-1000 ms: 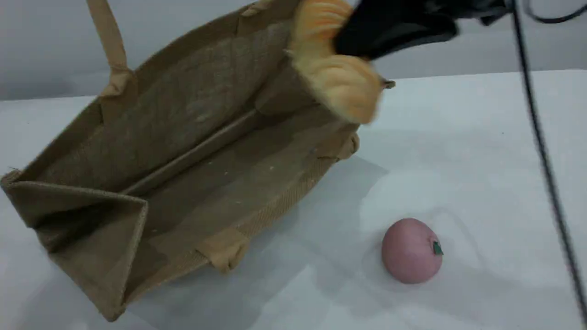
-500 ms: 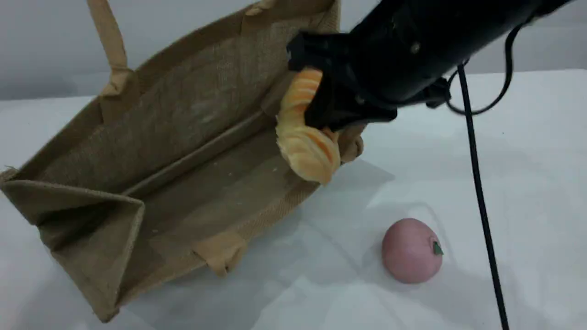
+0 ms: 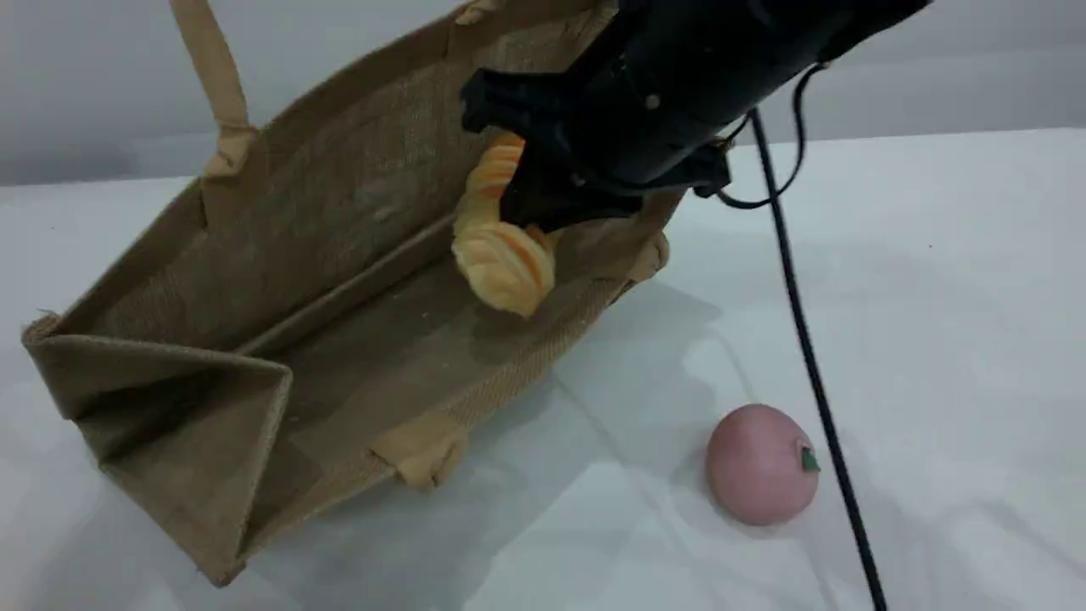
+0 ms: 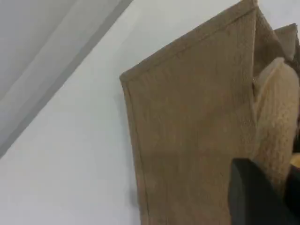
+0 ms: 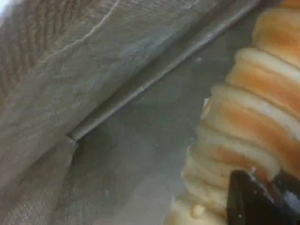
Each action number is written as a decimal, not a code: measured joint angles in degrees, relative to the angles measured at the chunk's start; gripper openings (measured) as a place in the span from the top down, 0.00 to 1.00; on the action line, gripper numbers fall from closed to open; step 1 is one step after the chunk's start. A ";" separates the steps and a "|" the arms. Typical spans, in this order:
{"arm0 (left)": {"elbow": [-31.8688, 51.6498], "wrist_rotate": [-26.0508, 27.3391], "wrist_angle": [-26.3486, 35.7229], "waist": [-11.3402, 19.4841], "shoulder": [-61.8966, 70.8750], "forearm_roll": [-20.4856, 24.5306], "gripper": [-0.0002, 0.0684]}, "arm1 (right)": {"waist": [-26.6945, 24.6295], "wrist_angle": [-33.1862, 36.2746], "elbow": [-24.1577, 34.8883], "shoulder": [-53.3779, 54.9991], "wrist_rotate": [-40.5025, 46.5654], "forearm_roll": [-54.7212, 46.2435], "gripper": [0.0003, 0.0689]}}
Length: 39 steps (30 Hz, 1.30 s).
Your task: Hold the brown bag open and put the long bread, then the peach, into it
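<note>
The brown bag [image 3: 322, 195] lies tilted on the table with its mouth wide open toward the camera. One handle [image 3: 214, 72] is pulled straight up out of the scene view. In the left wrist view my left gripper [image 4: 262, 197] is shut on that padded handle [image 4: 277, 117], beside the bag's outer wall [image 4: 187, 131]. My right gripper [image 3: 543, 199] hangs inside the bag's mouth at its right end, shut on the long bread [image 3: 502, 246], whose ribbed lower end points down just above the bag's floor. Up close, the long bread [image 5: 248, 126] sits over the bag's inner wall [image 5: 93, 93]. The peach [image 3: 761, 464] rests on the table right of the bag.
The right arm's black cable [image 3: 810, 356] drops across the table, passing just right of the peach. The bag's second handle [image 3: 422, 454] lies folded under its near rim. The white table [image 3: 933, 297] stretches out to the right.
My right arm has carried the long bread left and down, from above the bag's right corner into its mouth. The bag shifted slightly. The peach has not moved.
</note>
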 joint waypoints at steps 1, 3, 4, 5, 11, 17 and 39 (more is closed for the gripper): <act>0.00 0.00 0.00 0.00 0.00 -0.03 0.86 | 0.00 0.67 -0.87 0.79 -0.01 0.00 0.93; 0.00 0.00 0.00 0.00 0.00 -0.07 0.86 | 0.00 2.09 -2.39 1.96 -0.06 0.21 0.92; 0.00 0.00 0.05 0.00 0.00 -0.07 0.86 | 0.00 2.94 -3.20 2.38 -0.06 0.26 0.91; 0.00 0.00 0.05 0.00 0.00 -0.07 0.86 | 0.00 3.77 -3.81 2.45 -0.63 0.26 0.89; 0.00 0.00 0.08 0.00 0.00 -0.10 0.86 | 0.00 7.65 -5.40 2.31 -3.00 0.68 0.49; 0.00 0.00 0.12 0.00 0.00 -0.10 0.86 | -0.80 10.68 -5.40 0.76 -3.00 -0.28 0.16; 0.00 0.00 0.07 0.00 0.00 0.14 0.86 | -4.44 34.82 -5.40 -19.32 26.89 -51.30 0.19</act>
